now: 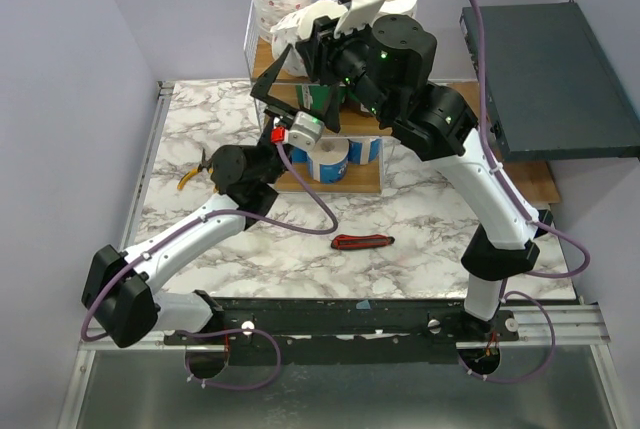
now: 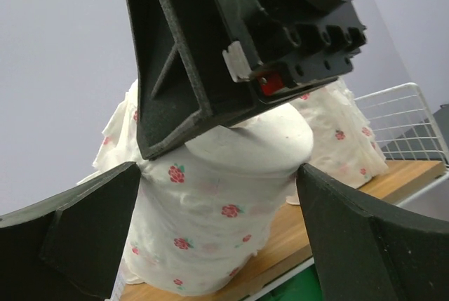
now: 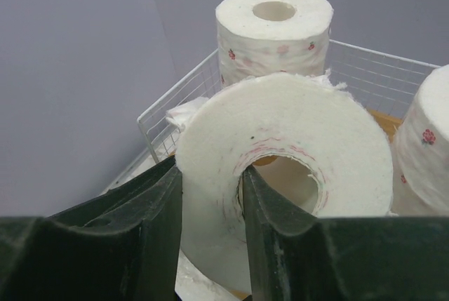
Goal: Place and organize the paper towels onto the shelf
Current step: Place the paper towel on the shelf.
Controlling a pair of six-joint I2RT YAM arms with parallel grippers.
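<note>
1. Table [image 1: 400, 219]: one, marble-patterned, filling the middle of the overhead view.

2. Shelf [image 1: 350, 185]: one white wire frame with three wooden tiers, at the top centre of the overhead view.

3. Dark slab [image 1: 550, 79]: one, flat, at the upper right.

4. Grippers: two.
- My right gripper [image 3: 210, 175] is clamped on the wall of the front white roll [image 3: 316, 125]. One finger is on the outside and the other is inside the hollow core.
- My left gripper [image 2: 217, 199] stands spread wide, with one finger at each lower corner of the left wrist view. The same roll sits between them. I cannot confirm contact.

5. Paper towels, by type.
- White with red dots: three are clear in the right wrist view, all on the top tier.
  - The front white roll has its lower end at the wood.
  - The rear roll [image 3: 273, 34] stands upright and higher, at the top centre. It appears to rest on a further roll.
  - The side roll [image 3: 428, 146] is at the right edge.
- Green-wrapped rolls [image 1: 325, 101]: two visible, on the middle tier and mostly hidden by my arms.
- Blue-wrapped rolls [image 1: 328, 159]: three, side by side on the bottom tier.

6. Utility knife [image 1: 362, 241]: one, red and black, lying on the table below the shelf in the frame.

7. Pliers [image 1: 190, 179]: one pair, yellow-handled, at the left of centre and partly hidden by my left arm.
</note>
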